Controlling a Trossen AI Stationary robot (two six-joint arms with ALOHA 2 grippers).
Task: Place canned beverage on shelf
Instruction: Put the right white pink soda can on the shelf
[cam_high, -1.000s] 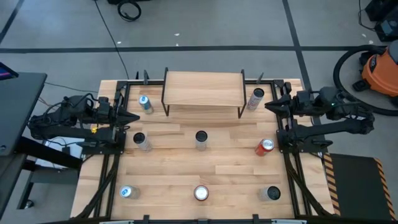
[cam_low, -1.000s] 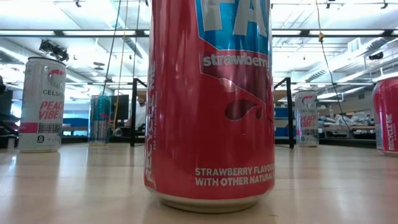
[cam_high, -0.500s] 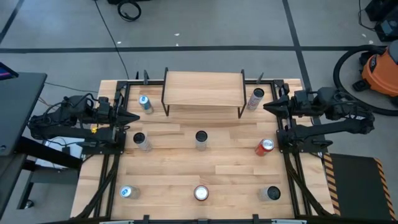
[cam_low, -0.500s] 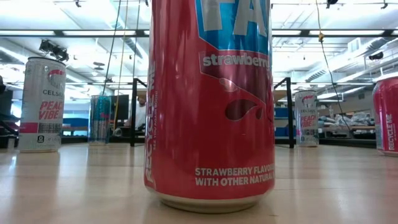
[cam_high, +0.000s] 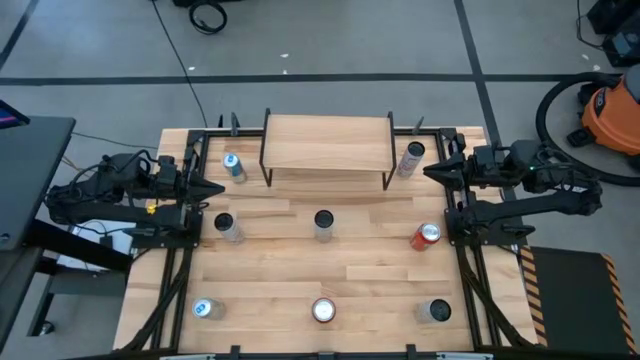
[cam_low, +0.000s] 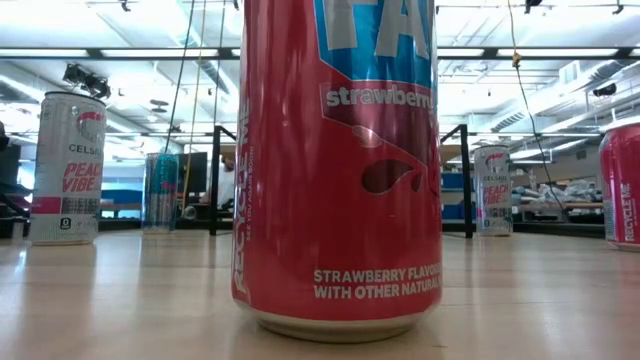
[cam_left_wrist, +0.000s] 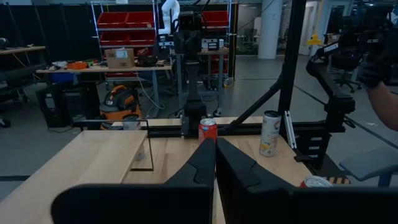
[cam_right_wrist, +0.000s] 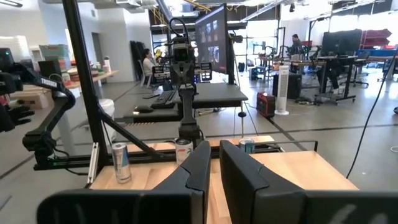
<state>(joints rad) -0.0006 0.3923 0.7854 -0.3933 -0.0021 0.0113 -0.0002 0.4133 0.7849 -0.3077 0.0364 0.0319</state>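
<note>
Light plank wooden table (cam_high: 380, 265). Light-board, black-legged shelf (cam_high: 327, 142), bare, between both pincers. Left pincer (cam_high: 218, 189), right pincer (cam_high: 430, 172): together, empty. Slim white can (cam_high: 411, 157) well below right pincer; fingers clear of it.

In your low view the red strawberry can (cam_low: 340, 170) is filling the middle, hiding most of the shelf (cam_low: 340, 130) behind it.
</note>
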